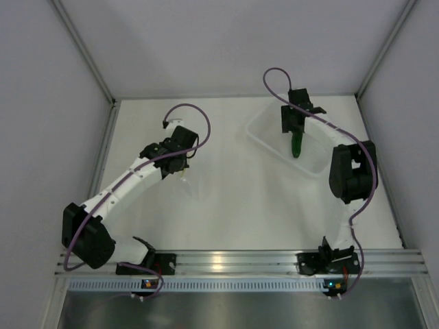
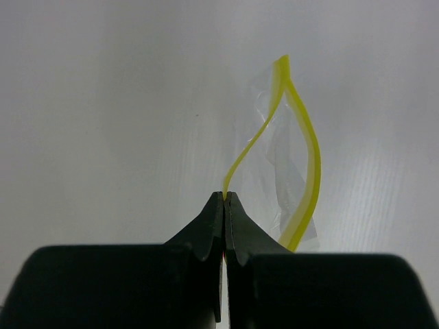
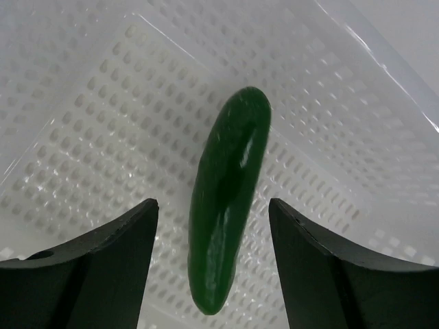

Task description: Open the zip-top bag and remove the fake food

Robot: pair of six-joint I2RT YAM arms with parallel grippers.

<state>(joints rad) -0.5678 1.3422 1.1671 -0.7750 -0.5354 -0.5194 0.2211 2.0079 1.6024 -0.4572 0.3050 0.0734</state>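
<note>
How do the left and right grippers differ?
The left gripper is shut on the yellow strip of the zip-top bag; the right gripper is open, gaps beside the fake cucumber. The left gripper hangs over bare table, the right over the clear bin. Both are black.

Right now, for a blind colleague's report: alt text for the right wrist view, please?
A dark green cucumber appears lengthwise between the fingers of the open right tool, with a gap on each side. Behind it is the dimpled floor of a clear bin.
</note>
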